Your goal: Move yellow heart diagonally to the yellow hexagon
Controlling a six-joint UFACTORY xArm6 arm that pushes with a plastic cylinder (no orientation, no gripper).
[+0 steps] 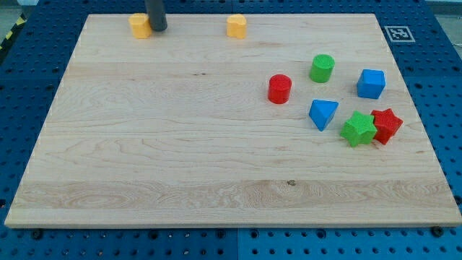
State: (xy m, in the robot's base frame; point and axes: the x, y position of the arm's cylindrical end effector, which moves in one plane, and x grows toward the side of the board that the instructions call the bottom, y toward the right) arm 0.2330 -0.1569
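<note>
A: Rod position first, please. Where is my tip (pixel 157 29)?

B: At the far edge of the table (pixel 180 166), just right of a yellow block (pixel 140 25), touching or nearly so. I think this is the yellow hexagon, but the shape is too small to tell.

A: And the yellow heart (pixel 236 26)?

B: Probably the other yellow block, further right, well apart. No fingers here, only the rod.

A: Which step?

B: Pushing seems not yet done. The tip should go around to the heart's right side, then push left.
</note>
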